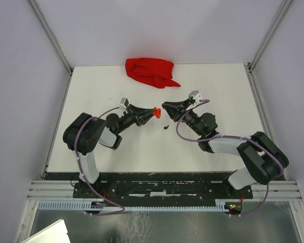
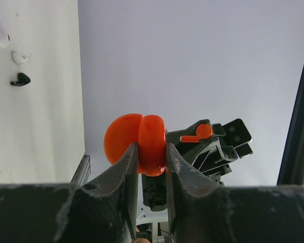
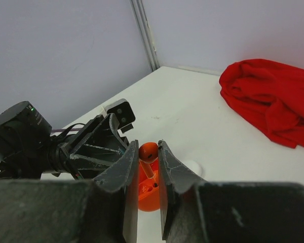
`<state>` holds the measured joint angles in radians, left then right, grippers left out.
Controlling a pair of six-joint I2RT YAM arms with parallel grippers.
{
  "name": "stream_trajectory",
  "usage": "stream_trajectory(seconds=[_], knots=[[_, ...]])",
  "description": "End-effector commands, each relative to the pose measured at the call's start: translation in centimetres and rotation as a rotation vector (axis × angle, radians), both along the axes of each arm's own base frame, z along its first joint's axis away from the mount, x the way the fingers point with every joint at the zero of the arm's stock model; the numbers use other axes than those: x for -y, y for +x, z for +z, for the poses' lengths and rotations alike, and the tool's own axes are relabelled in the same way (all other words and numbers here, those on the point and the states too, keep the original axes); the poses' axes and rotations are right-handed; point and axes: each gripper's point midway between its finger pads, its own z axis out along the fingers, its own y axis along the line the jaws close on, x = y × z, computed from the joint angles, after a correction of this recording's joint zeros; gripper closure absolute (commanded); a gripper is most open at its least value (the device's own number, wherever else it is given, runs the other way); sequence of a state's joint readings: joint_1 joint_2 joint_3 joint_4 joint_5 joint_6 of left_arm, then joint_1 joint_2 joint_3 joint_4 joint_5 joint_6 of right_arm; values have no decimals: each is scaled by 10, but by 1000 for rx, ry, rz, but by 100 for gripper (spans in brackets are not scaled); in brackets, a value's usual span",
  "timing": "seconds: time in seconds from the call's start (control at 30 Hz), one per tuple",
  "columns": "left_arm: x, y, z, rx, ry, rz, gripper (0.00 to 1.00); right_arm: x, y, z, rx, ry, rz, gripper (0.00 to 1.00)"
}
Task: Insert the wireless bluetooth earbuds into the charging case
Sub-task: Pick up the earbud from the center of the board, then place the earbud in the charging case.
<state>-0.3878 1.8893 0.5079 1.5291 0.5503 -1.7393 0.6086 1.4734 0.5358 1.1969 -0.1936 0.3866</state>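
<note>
Above the middle of the table (image 1: 142,152), my left gripper (image 2: 151,148) is clamped on the orange-red charging case (image 2: 152,142). It holds the case edge-on to its own camera with the lid swung out to one side, so I cannot see the sockets from there. Facing it, my right gripper (image 3: 148,146) pinches a red earbud (image 3: 149,152) between nearly closed fingers, just over the open case. The fingers leave its head and stem in view, but I cannot tell whether its stem touches the case. From overhead that earbud is too small to pick out. A black earbud (image 1: 165,126) lies on the table below the two grippers. Two white earbuds (image 2: 0,38) show only at the edge of the left wrist view. A small white object (image 3: 193,167) sits half hidden behind the right finger. A red cloth (image 1: 151,72) is bunched at the far edge.
</note>
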Motion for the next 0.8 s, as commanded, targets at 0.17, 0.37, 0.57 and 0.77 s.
stream_trajectory(seconds=[0.17, 0.37, 0.57, 0.77], knots=[[2, -8, 53, 180, -122, -3, 97, -8, -17, 22, 190, 33, 71, 98], [2, -9, 54, 184, -124, -5, 97, -14, -19, 8, 171, 7, 98, 98], [2, -12, 59, 195, -129, -11, 97, -18, -18, -5, 152, -16, 106, 98], [4, -15, 62, 206, -130, -23, 97, -21, -16, -10, 143, -24, 111, 98]])
